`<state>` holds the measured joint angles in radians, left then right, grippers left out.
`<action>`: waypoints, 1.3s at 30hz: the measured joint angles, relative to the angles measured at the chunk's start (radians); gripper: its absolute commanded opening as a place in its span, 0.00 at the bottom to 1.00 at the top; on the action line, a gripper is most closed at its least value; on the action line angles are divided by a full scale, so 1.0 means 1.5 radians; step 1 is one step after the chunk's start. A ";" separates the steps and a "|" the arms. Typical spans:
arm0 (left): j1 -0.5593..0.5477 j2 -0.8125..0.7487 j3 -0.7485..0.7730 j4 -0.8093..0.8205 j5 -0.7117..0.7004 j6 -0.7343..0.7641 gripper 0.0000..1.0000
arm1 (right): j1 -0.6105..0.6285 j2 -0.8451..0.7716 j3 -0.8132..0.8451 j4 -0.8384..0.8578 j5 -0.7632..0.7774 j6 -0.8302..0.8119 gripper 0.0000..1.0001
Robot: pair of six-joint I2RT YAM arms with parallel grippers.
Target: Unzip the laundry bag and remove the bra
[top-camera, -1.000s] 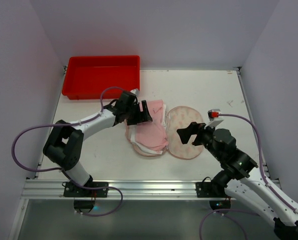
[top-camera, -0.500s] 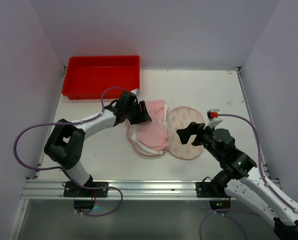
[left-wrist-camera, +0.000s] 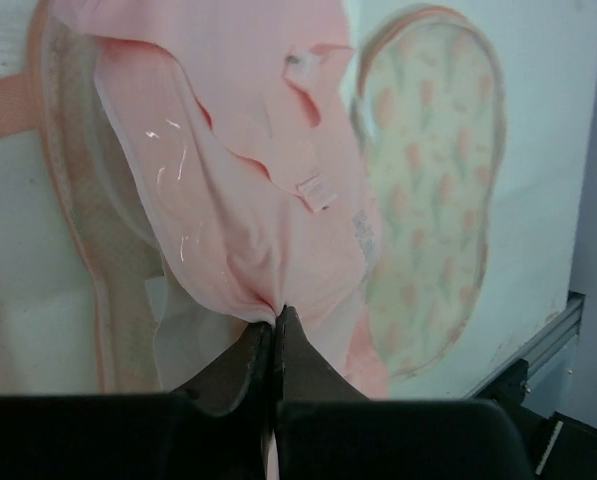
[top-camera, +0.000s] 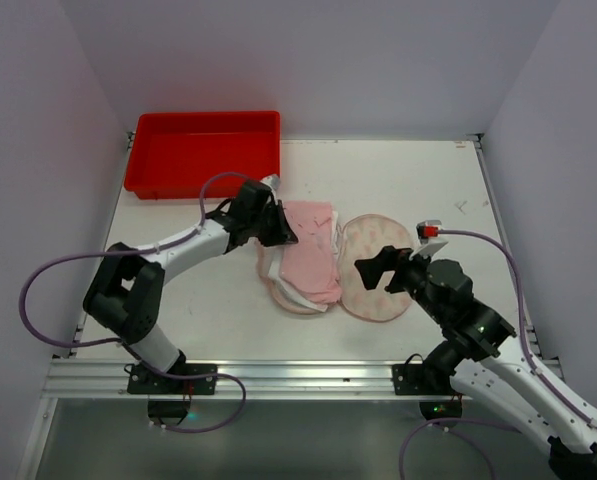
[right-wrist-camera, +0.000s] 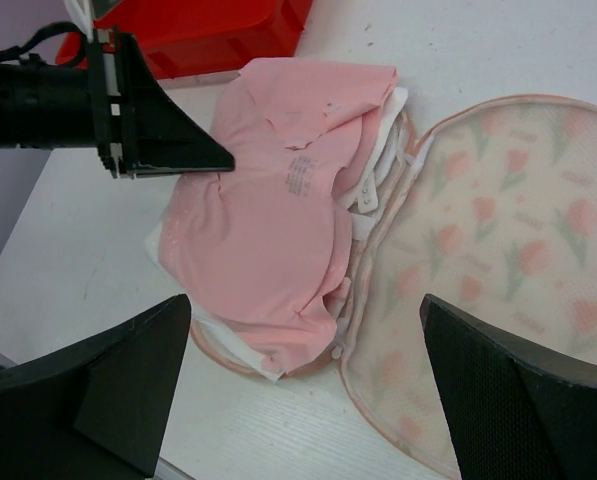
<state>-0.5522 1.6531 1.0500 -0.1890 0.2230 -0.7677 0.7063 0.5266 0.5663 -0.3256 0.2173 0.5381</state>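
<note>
The laundry bag (top-camera: 378, 272), a cream-peach tulip-print mesh shell with pink trim, lies unzipped and spread flat in two round halves (right-wrist-camera: 498, 250) (left-wrist-camera: 433, 170). The bra (top-camera: 310, 268), soft pink fabric with white bands and a printed label, lies bunched on the bag's left half (right-wrist-camera: 268, 240) (left-wrist-camera: 268, 190). My left gripper (top-camera: 288, 237) (left-wrist-camera: 276, 315) is shut on a fold of the bra at its left edge; its fingers (right-wrist-camera: 168, 145) also show in the right wrist view. My right gripper (top-camera: 380, 270) (right-wrist-camera: 304, 305) hangs open above the bag's right half, holding nothing.
A rigid red tray (top-camera: 203, 150) (right-wrist-camera: 208, 30) stands at the back left, just behind the left arm. Grey walls close in the white table (top-camera: 418, 185) on three sides. A purple cable loops off each arm.
The left gripper's jaws have closed onto the pink fabric, pinching it into a fold. The bra has shifted slightly. The right arm has stayed where it was.
</note>
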 measured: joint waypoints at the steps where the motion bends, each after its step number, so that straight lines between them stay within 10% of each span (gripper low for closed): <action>1: 0.000 -0.015 0.001 -0.001 0.006 0.000 0.00 | 0.000 -0.004 0.000 -0.001 0.001 0.000 0.99; 13: 0.000 -0.155 0.134 0.023 0.095 -0.004 0.00 | 0.000 -0.060 0.000 -0.008 0.033 -0.007 0.99; 23: -0.043 -0.140 -0.062 0.155 0.121 -0.105 0.00 | 0.000 -0.047 0.000 -0.014 0.032 -0.007 0.99; 29: -0.030 -0.097 -0.153 0.182 0.070 -0.109 0.17 | 0.000 -0.032 0.000 -0.014 0.019 -0.007 0.99; 35: -0.016 -0.058 -0.146 0.126 0.005 -0.069 0.61 | 0.000 -0.028 0.000 -0.013 0.016 -0.007 0.99; 39: -0.016 -0.061 -0.113 0.075 -0.018 -0.050 0.65 | 0.000 -0.028 0.000 -0.013 0.015 -0.007 0.99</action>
<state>-0.5758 1.5616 0.8806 -0.0765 0.1967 -0.8421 0.7063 0.4843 0.5659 -0.3458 0.2401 0.5274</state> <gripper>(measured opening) 0.638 0.986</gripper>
